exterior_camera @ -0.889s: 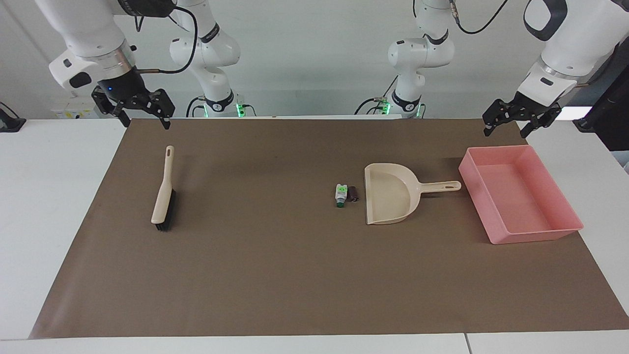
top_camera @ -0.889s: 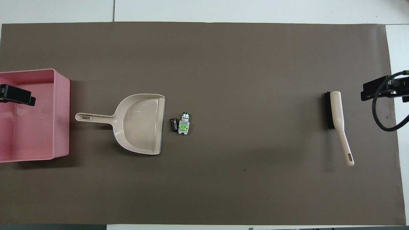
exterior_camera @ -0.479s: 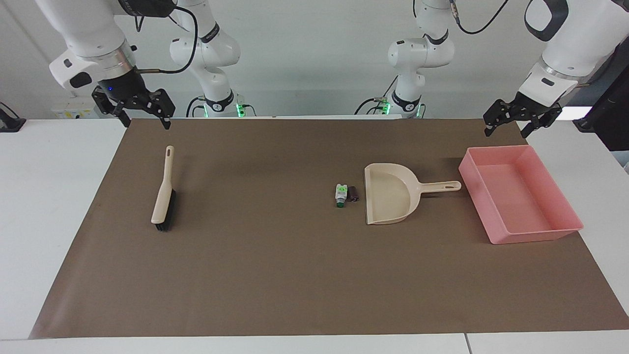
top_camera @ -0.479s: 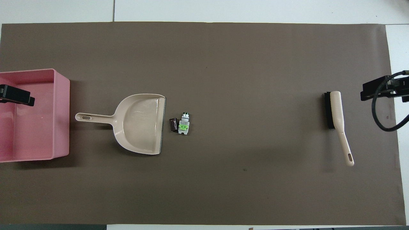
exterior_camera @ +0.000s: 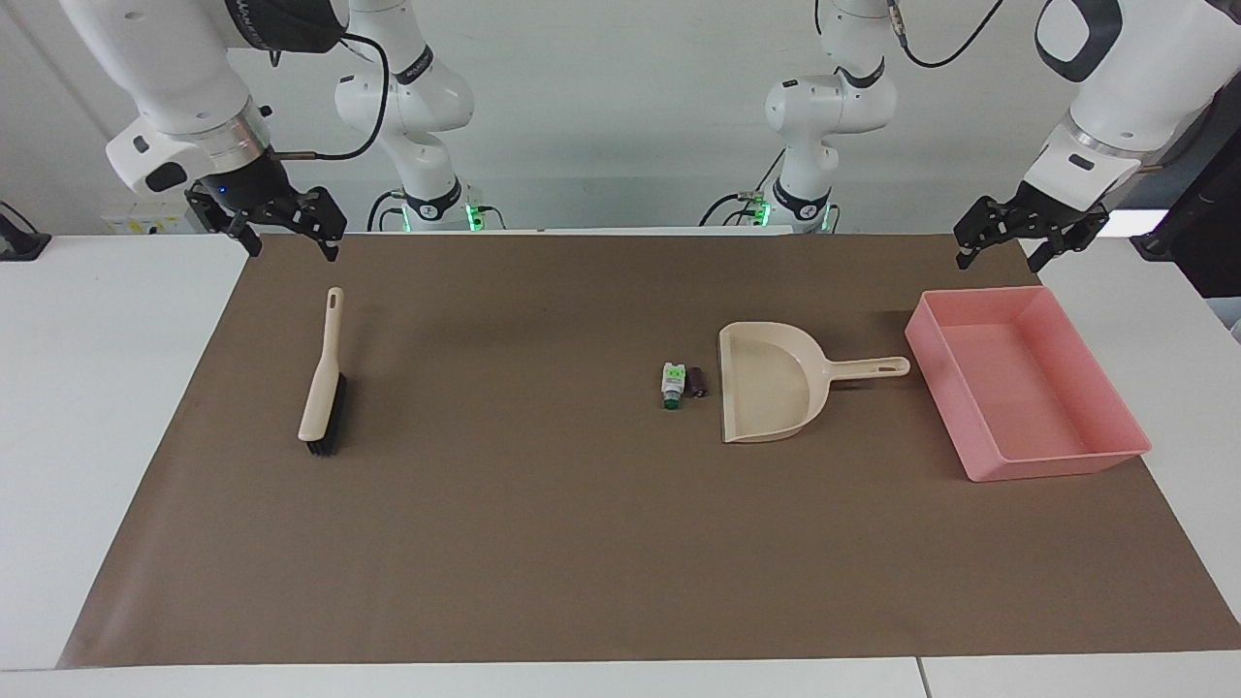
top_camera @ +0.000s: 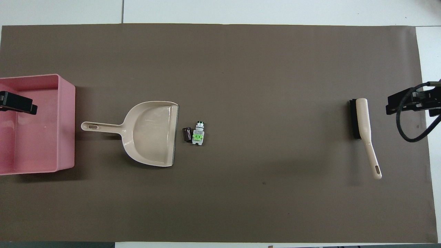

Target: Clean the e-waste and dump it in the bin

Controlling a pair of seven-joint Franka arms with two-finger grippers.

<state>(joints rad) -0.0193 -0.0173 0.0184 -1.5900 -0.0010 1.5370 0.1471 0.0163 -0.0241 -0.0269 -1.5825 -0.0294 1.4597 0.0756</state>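
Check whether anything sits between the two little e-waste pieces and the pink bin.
Yes: the dustpan lies between the e-waste and the bin, its open mouth facing the pieces and its handle pointing toward the bin. Nothing else lies between them.

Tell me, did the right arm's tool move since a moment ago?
Yes, a little. In the overhead view the right tool shifted slightly down the picture, judged against the brush, which stayed put.

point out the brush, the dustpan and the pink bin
brush (exterior_camera: 321, 390), facing view, on its beige back above the bristles
dustpan (exterior_camera: 766, 386), facing view, middle of its scoop
pink bin (top_camera: 67, 124), overhead view, on its side wall
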